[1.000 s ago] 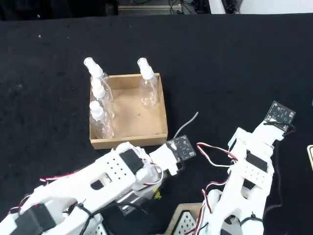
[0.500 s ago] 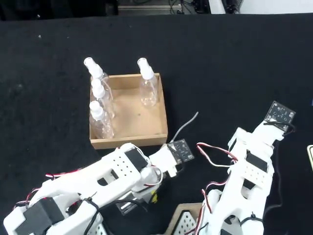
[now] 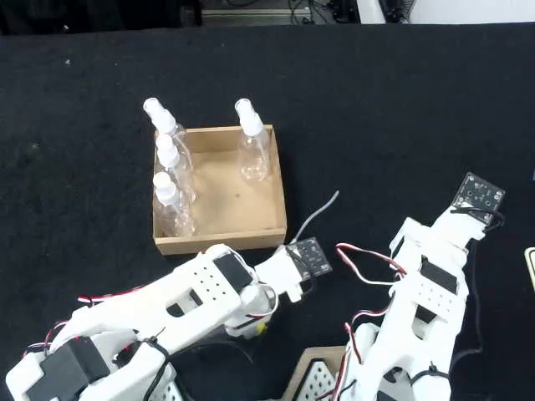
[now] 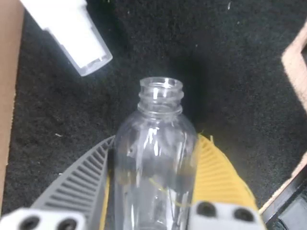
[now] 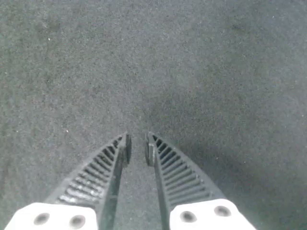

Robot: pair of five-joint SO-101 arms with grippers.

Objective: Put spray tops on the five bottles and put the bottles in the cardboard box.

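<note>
Your left claw (image 4: 156,140) clenched on uncapped bottle (image 4: 156,163), open neck pointing away from claw. Spray top (image 4: 72,36) lay on surface (image 4: 240,72) just beyond neck, toward box (image 4: 7,96) side. Right claw (image 5: 136,143) clenched, empty, likely farther off.

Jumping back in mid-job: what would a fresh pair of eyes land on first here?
The left gripper is clamped on an uncapped clear bottle, with a loose spray top lying on the black mat just beyond its neck. Four capped bottles stand in the cardboard box, three along one wall and one at a far corner.
</note>
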